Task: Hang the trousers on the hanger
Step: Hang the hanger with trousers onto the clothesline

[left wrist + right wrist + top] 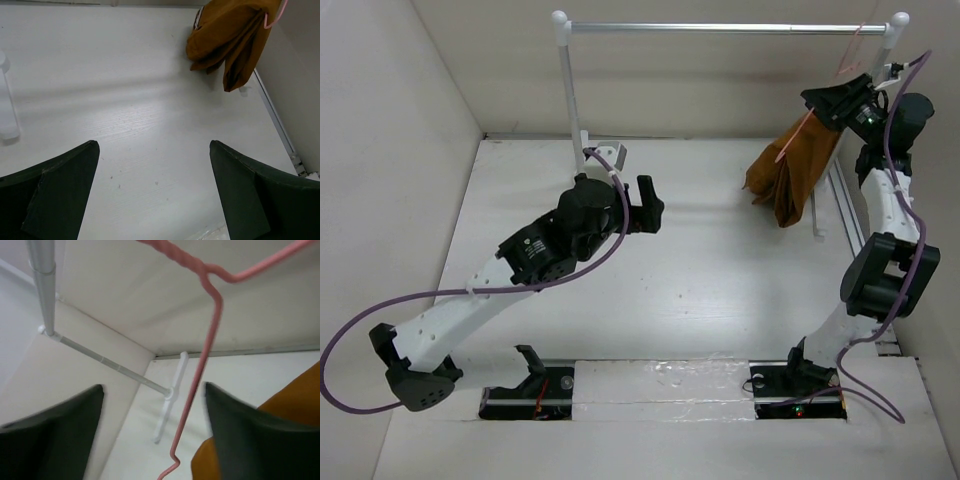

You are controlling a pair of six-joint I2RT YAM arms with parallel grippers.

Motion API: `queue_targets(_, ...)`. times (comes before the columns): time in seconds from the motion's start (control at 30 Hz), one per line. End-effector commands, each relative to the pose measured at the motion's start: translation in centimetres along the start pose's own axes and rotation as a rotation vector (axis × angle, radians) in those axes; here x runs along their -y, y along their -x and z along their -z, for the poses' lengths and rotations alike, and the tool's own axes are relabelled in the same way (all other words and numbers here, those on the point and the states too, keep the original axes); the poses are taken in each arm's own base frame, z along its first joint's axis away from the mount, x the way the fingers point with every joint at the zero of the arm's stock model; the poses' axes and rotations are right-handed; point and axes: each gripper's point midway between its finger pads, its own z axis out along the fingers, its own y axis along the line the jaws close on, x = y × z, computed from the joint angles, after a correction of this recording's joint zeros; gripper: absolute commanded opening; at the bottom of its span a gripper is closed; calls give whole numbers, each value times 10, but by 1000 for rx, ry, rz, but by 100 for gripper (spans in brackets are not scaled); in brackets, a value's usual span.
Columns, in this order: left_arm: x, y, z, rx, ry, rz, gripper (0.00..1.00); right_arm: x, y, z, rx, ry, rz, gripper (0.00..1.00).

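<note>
Looks like I'm at the release step: the trousers (795,170) are draped over the hanger (176,255) up at 2 o'clock, hanging clear of the table (700,270), and the hanger seems hooked on the rail (720,28), though I can't see the hook seat properly. The right gripper (154,390) is spread partway with the pink wire between its fingers, touching neither. The left gripper (154,145) sits wide and empty mid-table, so next I'd back the right out toward 6 o'clock without snagging the wire.

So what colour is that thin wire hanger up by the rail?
Salmon pink. The hanger shows best in the right wrist view, close up against the pale wall.
</note>
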Motion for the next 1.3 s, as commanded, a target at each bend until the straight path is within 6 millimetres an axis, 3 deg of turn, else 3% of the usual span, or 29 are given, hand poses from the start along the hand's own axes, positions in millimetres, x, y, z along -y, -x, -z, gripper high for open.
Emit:
queue_targets(0.0, 5, 42, 12, 105, 3, 48, 89, -51, 28, 10, 15, 50, 213, 100)
queue_targets(0.07, 2, 45, 14, 111, 26, 45, 99, -43, 33, 14, 11, -11, 255, 100)
queue_targets(0.2, -3, 74, 25, 186, 66, 68, 99, -53, 53, 25, 91, -85, 347, 100)
queue_targets(0.33, 4, 91, 33, 217, 44, 63, 99, -76, 69, 39, 192, -139, 478, 100)
queue_targets(0.53, 16, 110, 44, 249, -16, 103, 99, -120, 68, 62, 278, -179, 632, 100)
queue_targets(0.63, 17, 118, 51, 269, -24, 128, 99, -143, 65, 84, 328, -213, 697, 100)
queue_targets(0.7, 8, 122, 54, 290, 24, 141, 99, -153, 50, 104, 332, -245, 703, 100)
queue_targets(0.8, -22, 122, 57, 321, 180, 157, 99, -171, 13, 113, 292, -192, 725, 100)
queue_targets(0.83, -31, 121, 61, 330, 216, 154, 99, -175, -11, 124, 265, -180, 727, 100)
queue_targets(0.9, -48, 102, 59, 301, 285, 121, 99, -182, -50, 124, 207, -126, 711, 100)
queue_targets(0.97, -59, 81, 62, 253, 303, 117, 99, -175, -91, 136, 144, -97, 703, 100)
queue_targets(1.0, -62, 55, 53, 188, 297, 97, 99, -169, -117, 138, 69, -85, 682, 100)
queue_targets(1.07, -69, 32, 58, 146, 279, 143, 99, -150, -147, 155, -17, -123, 708, 100)
queue_targets(1.13, -75, -16, 52, 53, 247, 166, 99, -122, -179, 177, -122, -194, 724, 100)
queue_targets(1.17, -73, -9, 56, 76, 230, 195, 99, -114, -186, 185, -142, -220, 728, 100)
queue_targets(1.2, -74, -31, 51, 29, 212, 187, 99, -103, -197, 194, -175, -254, 717, 100)
queue_targets(1.27, -72, -39, 51, 21, 189, 225, 99, -97, -206, 204, -185, -262, 717, 100)
